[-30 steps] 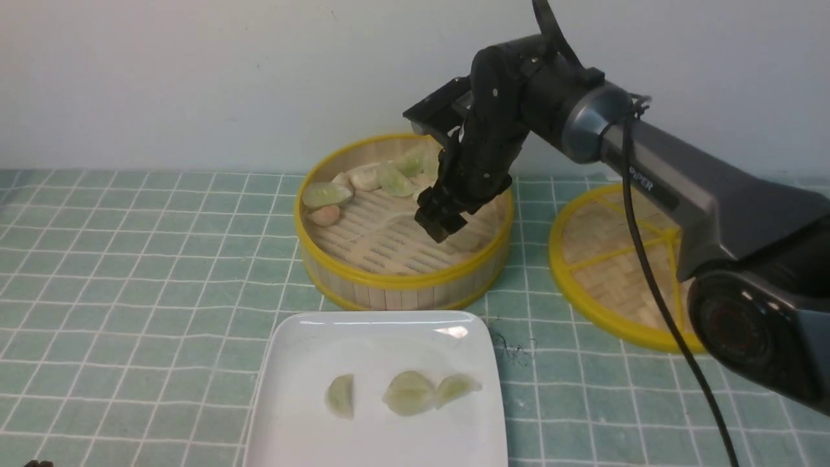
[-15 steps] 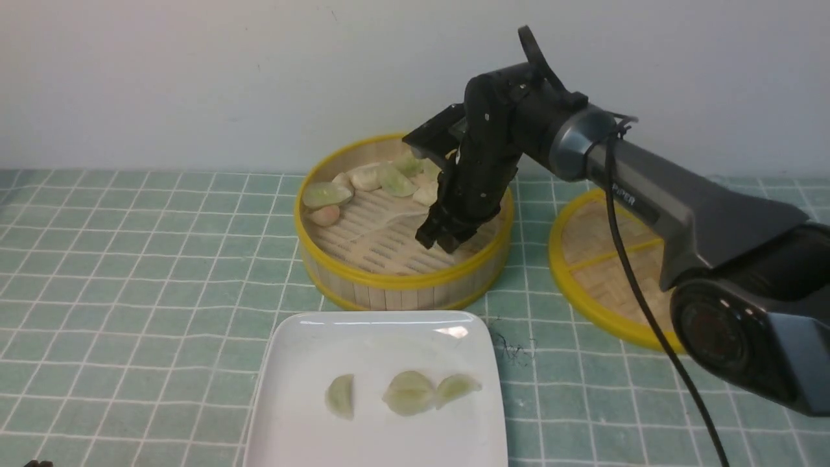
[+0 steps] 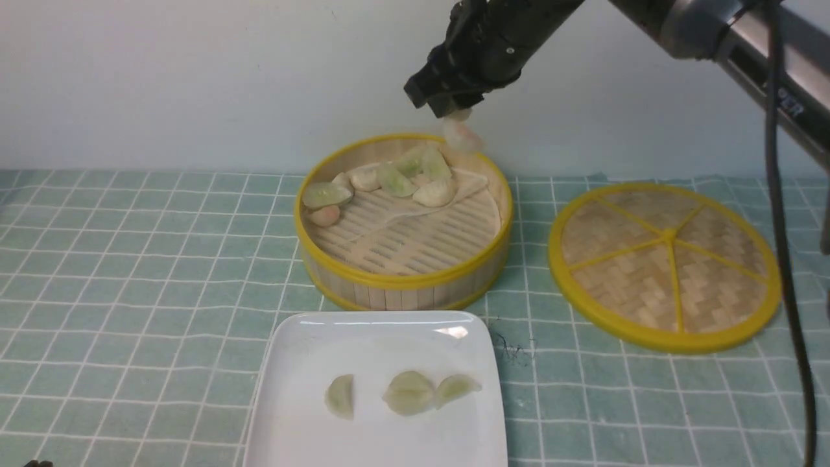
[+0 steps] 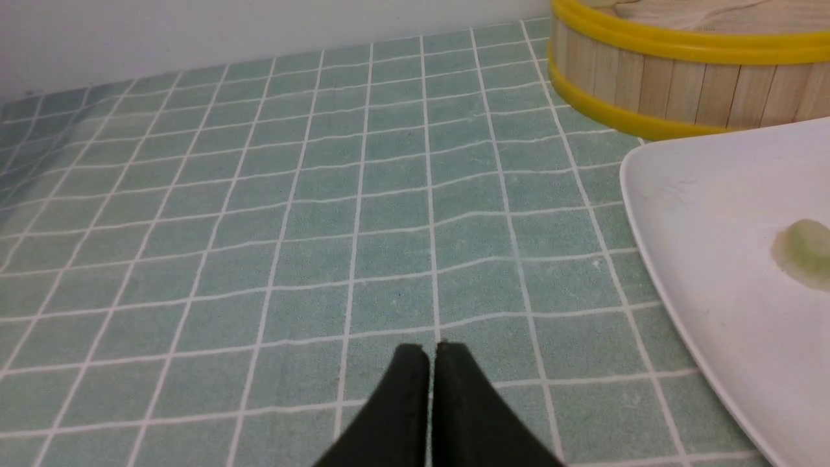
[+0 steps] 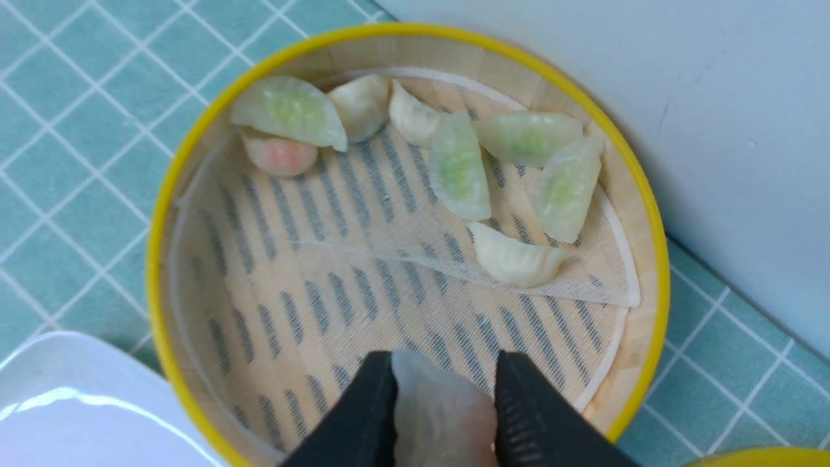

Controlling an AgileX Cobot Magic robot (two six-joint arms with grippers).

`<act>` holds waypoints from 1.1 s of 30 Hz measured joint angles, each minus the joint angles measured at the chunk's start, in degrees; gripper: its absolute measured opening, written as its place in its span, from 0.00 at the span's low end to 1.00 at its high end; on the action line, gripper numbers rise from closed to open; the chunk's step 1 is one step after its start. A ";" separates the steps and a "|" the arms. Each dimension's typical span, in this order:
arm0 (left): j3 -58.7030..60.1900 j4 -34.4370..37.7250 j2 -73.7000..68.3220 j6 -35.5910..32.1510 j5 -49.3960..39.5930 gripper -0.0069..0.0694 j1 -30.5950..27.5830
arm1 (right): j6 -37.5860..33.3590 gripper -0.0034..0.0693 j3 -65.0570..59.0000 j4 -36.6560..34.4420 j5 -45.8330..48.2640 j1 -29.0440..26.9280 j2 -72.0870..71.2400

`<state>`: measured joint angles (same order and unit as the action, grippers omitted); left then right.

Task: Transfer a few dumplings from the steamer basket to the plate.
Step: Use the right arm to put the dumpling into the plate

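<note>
Front and right-wrist views share the basket [image 3: 405, 281] — the latter closer, downward.

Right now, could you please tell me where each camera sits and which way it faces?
Front: between the arms, facing forward over plate and steamer basket; shows the right arm.
Left wrist: on the left arm, facing the tabletop; its dark fingers show.
Right wrist: on the right arm, above the basket; its fingers grip a pinkish dumpling.
All three share basket and plate.

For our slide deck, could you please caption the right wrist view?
A pinkish dumpling held in the right gripper above the steamer basket.
</note>
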<state>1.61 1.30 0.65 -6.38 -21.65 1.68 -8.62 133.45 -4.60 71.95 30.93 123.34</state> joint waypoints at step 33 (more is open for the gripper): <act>0.00 0.00 0.00 0.00 0.00 0.08 0.00 | 0.85 0.28 2.88 4.60 -5.52 1.88 13.03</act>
<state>1.61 1.30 0.65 -6.38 -21.65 1.68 -7.77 136.33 0.00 66.44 32.81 136.37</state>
